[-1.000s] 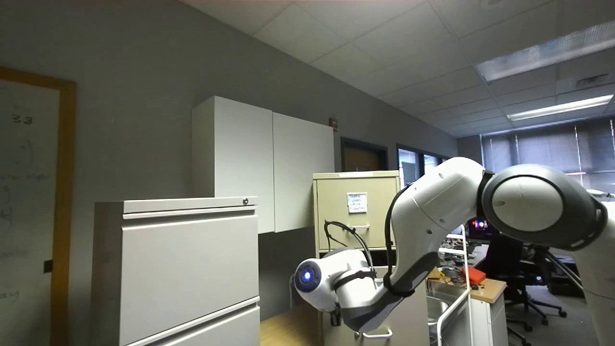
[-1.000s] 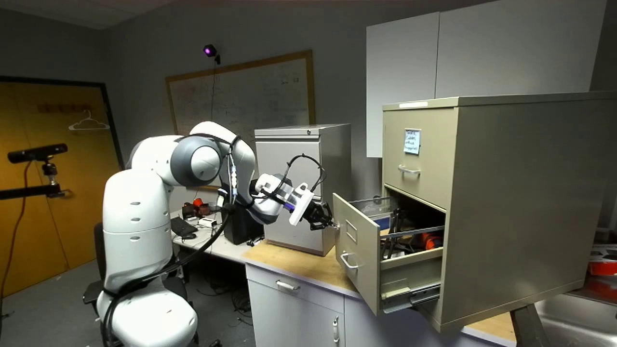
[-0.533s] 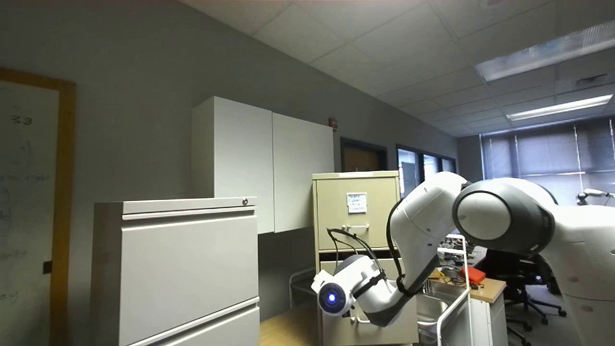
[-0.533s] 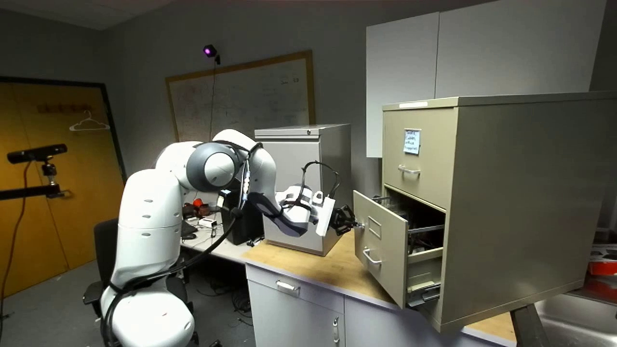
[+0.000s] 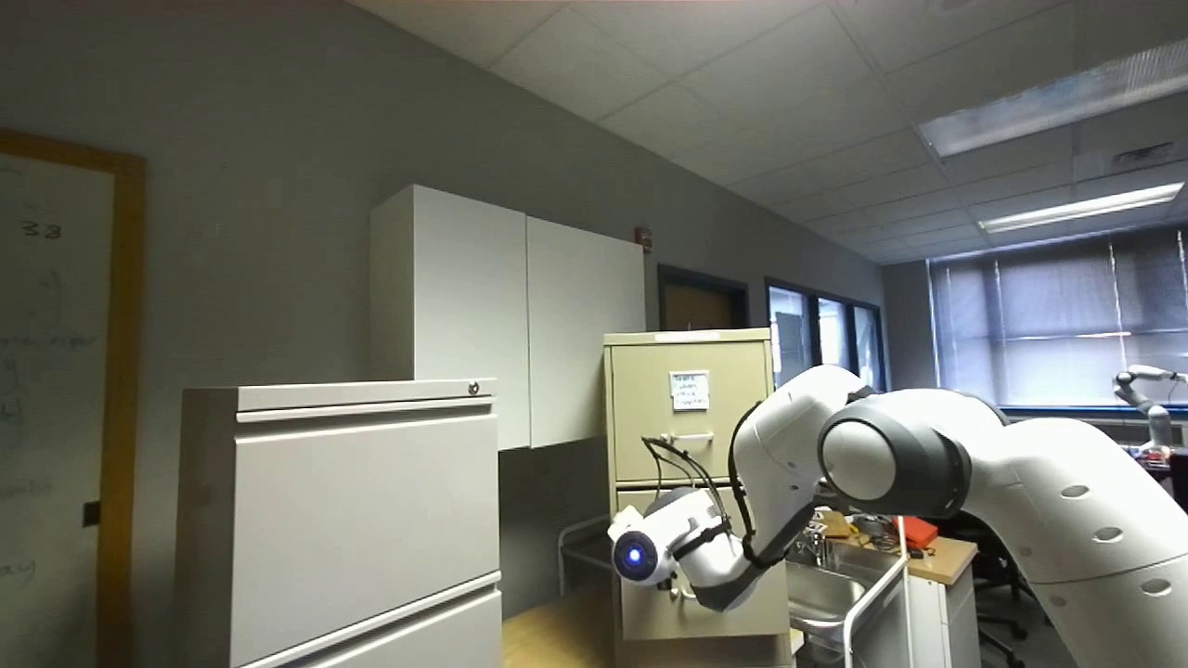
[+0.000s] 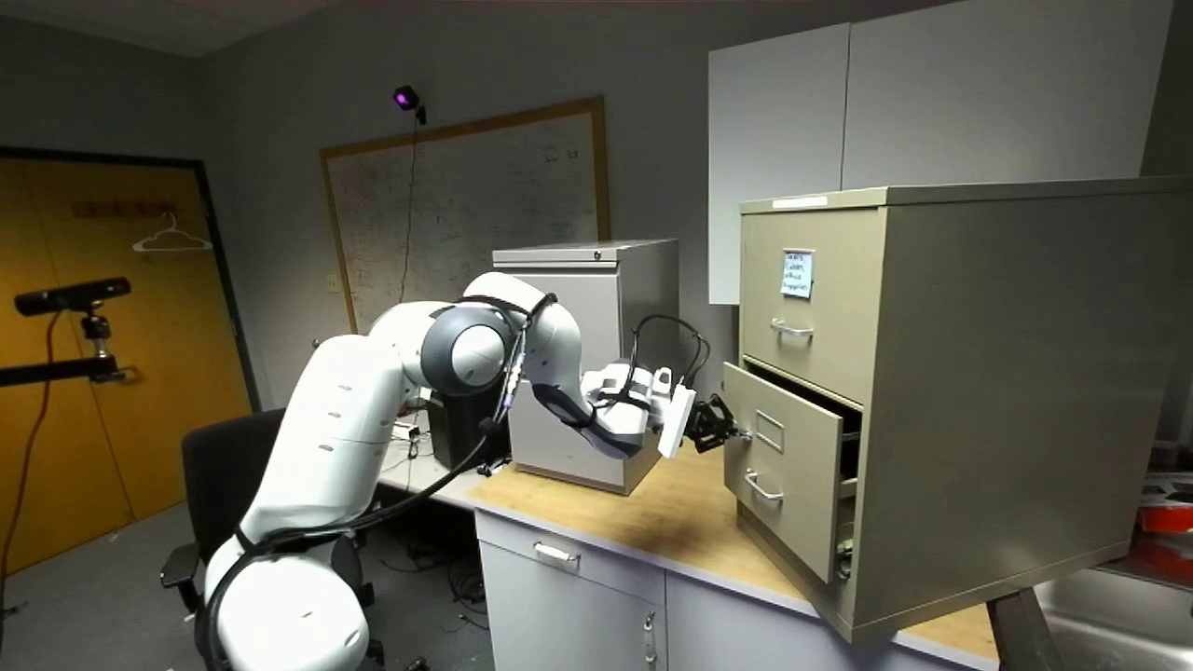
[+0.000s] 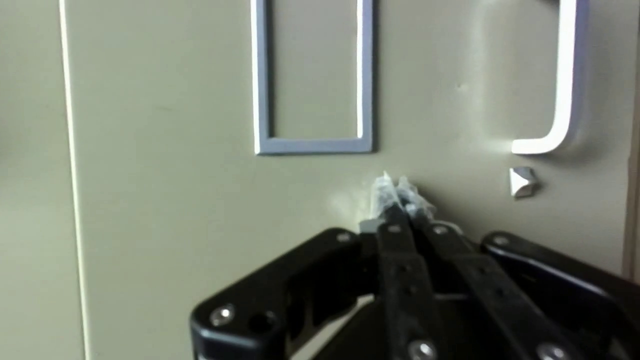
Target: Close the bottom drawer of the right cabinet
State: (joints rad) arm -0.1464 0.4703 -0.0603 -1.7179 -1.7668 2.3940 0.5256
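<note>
The right cabinet is the tall beige filing cabinet; it shows in both exterior views (image 5: 640, 390) (image 6: 1007, 391). Its bottom drawer (image 6: 797, 466) stands partly out, with a dark gap above its front and its contents hidden. In the wrist view the drawer front (image 7: 165, 200) fills the picture, with an empty label frame and a handle (image 7: 565, 75). My gripper (image 7: 397, 185) is shut with nothing between its taped fingertips. Its tips appear to press on the drawer front beside the label frame, above the handle. In an exterior view the gripper (image 6: 743, 435) meets the front's far side.
A pale-grey cabinet (image 6: 559, 289) stands behind my arm on the wooden counter (image 6: 680, 503). White wall cupboards (image 6: 774, 121) hang above. A sink (image 5: 817, 594) lies beside the beige cabinet. A black chair (image 6: 228, 485) stands behind the arm's base.
The bottom drawer has slid well into the cabinet, and the gap has narrowed. My arm has reached forward with it, fingertips staying at the drawer front. The gripper stays shut.
</note>
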